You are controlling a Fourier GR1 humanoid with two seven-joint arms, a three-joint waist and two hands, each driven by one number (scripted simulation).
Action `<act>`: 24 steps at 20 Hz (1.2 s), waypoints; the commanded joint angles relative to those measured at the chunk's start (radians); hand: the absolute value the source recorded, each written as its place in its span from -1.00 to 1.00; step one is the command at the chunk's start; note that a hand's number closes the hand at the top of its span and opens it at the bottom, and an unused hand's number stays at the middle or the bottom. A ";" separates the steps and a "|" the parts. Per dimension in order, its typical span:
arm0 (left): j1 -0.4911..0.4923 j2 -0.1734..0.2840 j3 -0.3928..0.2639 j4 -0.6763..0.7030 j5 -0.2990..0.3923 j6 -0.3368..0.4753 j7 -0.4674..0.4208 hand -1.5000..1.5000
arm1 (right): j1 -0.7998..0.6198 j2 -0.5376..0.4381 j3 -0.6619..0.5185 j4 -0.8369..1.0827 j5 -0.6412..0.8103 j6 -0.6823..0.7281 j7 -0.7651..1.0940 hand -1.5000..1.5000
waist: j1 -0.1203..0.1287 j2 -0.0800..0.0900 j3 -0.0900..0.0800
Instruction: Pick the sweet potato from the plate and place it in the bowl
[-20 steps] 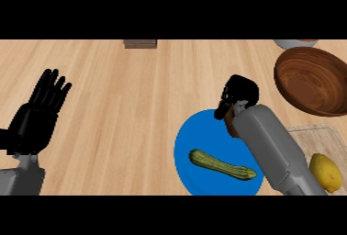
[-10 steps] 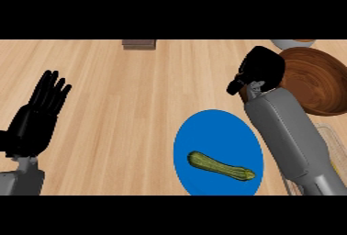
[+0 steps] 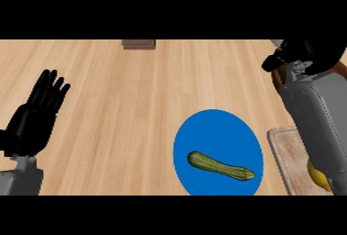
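The left hand (image 3: 35, 118) is resting at the left side of the view, fingers straight and pointing up, holding nothing; it looks like it is just waiting out of the way. The wooden table (image 3: 136, 101) is stretching across the middle, and a small brown block (image 3: 138, 43) is sitting at its far edge. Right of the middle, a blue plate (image 3: 217, 124) is lying on the table, and a long green-yellow vegetable (image 3: 221, 166) is lying on it near the front. It looks more like a zucchini than a sweet potato, so it is probably not the thing to move. No sweet potato is showing on the plate. Just right of the plate, a pale board (image 3: 288, 156) is lying on the table with a bit of something yellow (image 3: 318, 176) on it, mostly hidden by the grey arm. At the far right, the right hand (image 3: 305, 53) is hanging up near the top corner, fingers curled in. It is hard to see what is inside, so it cannot be told if it is carrying the sweet potato. Only a thin brown edge of the bowl (image 3: 276, 80) is peeking out beside the arm. The hand seems to be hanging over the bowl so the food can drop in.
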 commanded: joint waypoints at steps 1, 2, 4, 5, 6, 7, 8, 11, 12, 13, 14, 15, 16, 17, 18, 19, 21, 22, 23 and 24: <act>-0.003 -0.002 0.001 -0.025 -0.003 0.010 0.028 0.00 | 0.029 -0.036 -0.058 -0.110 0.019 0.068 0.128 1.00 | -0.002 -0.001 0.001; -0.012 -0.027 -0.027 -0.044 -0.025 0.037 0.040 0.00 | 0.011 -0.076 -0.097 -0.033 0.026 0.025 0.063 1.00 | 0.006 0.003 0.001; -0.025 -0.013 -0.002 -0.027 -0.011 0.026 0.049 0.00 | 0.025 -0.104 -0.145 -0.002 0.032 -0.032 0.012 1.00 | 0.010 0.005 0.001; -0.002 -0.034 -0.020 -0.028 -0.022 0.013 0.008 0.00 | 0.060 -0.130 -0.187 0.007 0.012 -0.082 -0.040 1.00 | 0.009 0.006 0.001; -0.012 0.006 0.014 -0.029 0.015 -0.021 0.045 0.00 | 0.076 -0.125 -0.184 0.033 0.038 -0.102 -0.038 1.00 | 0.013 0.006 0.001; -0.053 -0.042 -0.032 -0.012 -0.045 0.042 0.033 0.00 | 0.001 -0.153 -0.227 0.085 0.018 -0.093 -0.066 1.00 | 0.013 0.008 0.001; -0.009 -0.021 -0.002 -0.014 -0.014 -0.013 0.006 0.00 | 0.073 -0.148 -0.235 0.085 0.022 -0.150 -0.095 1.00 | 0.014 0.007 0.001; 0.030 -0.057 -0.029 -0.068 -0.045 0.034 0.023 0.00 | 0.120 -0.173 -0.295 0.140 -0.006 -0.259 -0.198 1.00 | 0.017 0.007 0.002; -0.045 -0.015 0.022 -0.014 -0.007 0.000 0.026 0.00 | 0.104 -0.228 -0.345 0.193 -0.043 -0.285 -0.277 1.00 | 0.015 0.011 0.002; -0.011 -0.056 -0.031 0.008 -0.059 0.006 -0.016 0.00 | 0.061 -0.231 -0.365 0.270 -0.055 -0.309 -0.306 1.00 | 0.022 0.013 0.002; -0.042 -0.022 0.028 0.047 -0.006 -0.033 -0.013 0.00 | 0.088 -0.202 -0.367 0.311 -0.046 -0.378 -0.320 1.00 | 0.022 0.013 0.002; -0.043 -0.043 -0.009 0.019 -0.039 0.001 0.017 0.00 | 0.056 -0.241 -0.387 0.353 -0.069 -0.349 -0.360 1.00 | 0.021 0.011 0.002; -0.023 -0.015 0.019 -0.009 -0.010 -0.036 0.015 0.00 | 0.050 -0.225 -0.394 0.419 -0.069 -0.403 -0.386 1.00 | 0.029 0.012 0.002; 0.012 -0.003 0.019 -0.046 0.000 -0.049 0.038 0.00 | 0.037 -0.244 -0.404 0.467 -0.071 -0.419 -0.421 1.00 | 0.033 0.011 0.002; 0.050 -0.037 0.003 -0.034 -0.026 -0.035 -0.009 0.00 | 0.073 -0.293 -0.433 0.485 -0.111 -0.374 -0.477 1.00 | 0.029 0.011 0.002; -0.019 -0.025 0.023 -0.005 -0.013 -0.040 0.005 0.00 | 0.015 -0.257 -0.409 0.577 -0.064 -0.441 -0.464 1.00 | 0.032 0.013 0.002; 0.019 -0.053 -0.013 -0.075 -0.034 -0.004 0.033 0.00 | -0.028 -0.295 -0.437 0.701 -0.073 -0.456 -0.514 1.00 | 0.046 0.016 0.003; -0.021 -0.043 -0.003 -0.024 -0.027 -0.024 0.024 0.00 | -0.025 -0.302 -0.455 0.742 -0.095 -0.463 -0.555 1.00 | 0.042 0.018 0.003; 0.059 -0.049 -0.011 -0.050 -0.038 -0.042 -0.015 0.00 | -0.008 -0.324 -0.470 0.770 -0.106 -0.451 -0.577 1.00 | 0.049 0.018 0.003; -0.006 -0.029 0.006 -0.045 -0.022 -0.029 0.038 0.00 | 0.013 -0.314 -0.474 0.800 -0.114 -0.448 -0.594 1.00 | 0.044 0.019 0.003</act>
